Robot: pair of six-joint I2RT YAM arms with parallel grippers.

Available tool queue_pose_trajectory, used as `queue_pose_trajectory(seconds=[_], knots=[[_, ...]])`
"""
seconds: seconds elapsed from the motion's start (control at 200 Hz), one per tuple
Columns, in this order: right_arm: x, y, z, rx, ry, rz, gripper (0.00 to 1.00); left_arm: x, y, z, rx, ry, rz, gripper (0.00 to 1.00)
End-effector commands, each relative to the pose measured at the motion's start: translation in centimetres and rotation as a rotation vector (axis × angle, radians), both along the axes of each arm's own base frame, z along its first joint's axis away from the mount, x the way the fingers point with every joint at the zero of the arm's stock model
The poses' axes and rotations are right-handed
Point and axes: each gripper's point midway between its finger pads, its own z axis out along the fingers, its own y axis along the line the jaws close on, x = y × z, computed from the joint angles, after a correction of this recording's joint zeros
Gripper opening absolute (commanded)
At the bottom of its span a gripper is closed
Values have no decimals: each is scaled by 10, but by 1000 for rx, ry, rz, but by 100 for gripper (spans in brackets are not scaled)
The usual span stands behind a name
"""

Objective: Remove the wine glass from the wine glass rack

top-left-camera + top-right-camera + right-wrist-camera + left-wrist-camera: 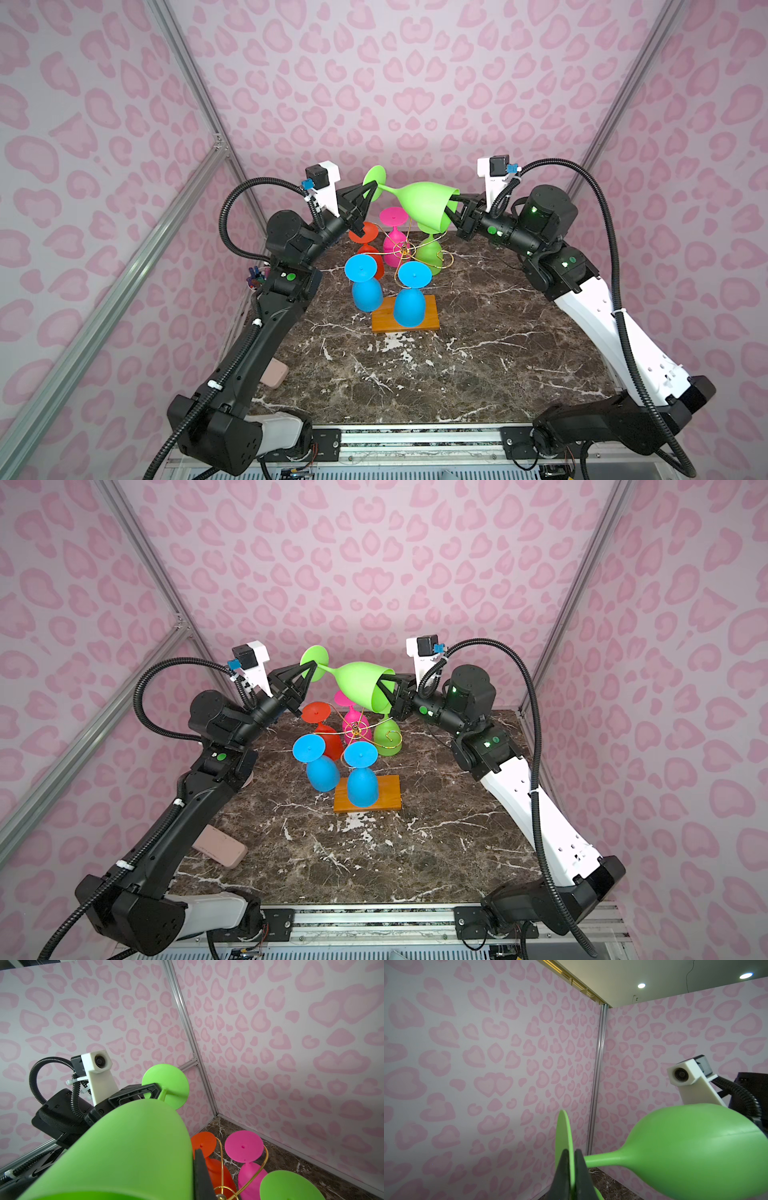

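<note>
A green wine glass (419,201) (357,681) hangs level in the air above the wine glass rack (402,249) (355,729), held at both ends. My left gripper (371,190) (311,670) (573,1159) is shut on the edge of its round foot. My right gripper (451,208) (386,686) (193,1160) is shut on the bowl's rim (135,1147), one finger outside the wall and the other hidden inside. The rack is thin gold wire on an orange-brown wooden base (430,320) (390,796).
Upside down on the rack hang two blue glasses (365,291) (409,307), an orange one (368,239), a pink one (392,243) and a second green one (430,253). A pink case (218,845) lies at the table's left edge. Patterned walls stand close behind.
</note>
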Motion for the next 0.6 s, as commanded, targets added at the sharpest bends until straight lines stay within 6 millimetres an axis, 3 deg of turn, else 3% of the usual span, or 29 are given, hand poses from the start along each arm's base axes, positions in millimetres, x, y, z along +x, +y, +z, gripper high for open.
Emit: queue_pose_trajectory(seconds=[0.0, 0.13, 0.24, 0.26, 0.335, 0.44, 0.595], knots=[[-6, 2, 9, 43, -12, 25, 0, -6, 3, 9, -32, -17, -8, 16], [-12, -5, 14, 52, -25, -2, 0, -8, 8, 13, -39, -29, 20, 35], [-16, -14, 22, 46, -45, -33, 0, -9, 14, 18, -49, -40, 54, 58], [-17, -16, 23, 42, -47, -38, 0, -4, 14, 7, -42, -17, 63, 61], [-20, -25, 29, 29, -62, -62, 0, -3, 19, 7, -45, -21, 99, 73], [-18, -47, 35, 7, -70, -131, 0, -6, 30, 9, -41, -40, 166, 80], [1, -96, 35, -36, -41, -270, 0, -16, 50, 12, -15, -78, 275, 86]])
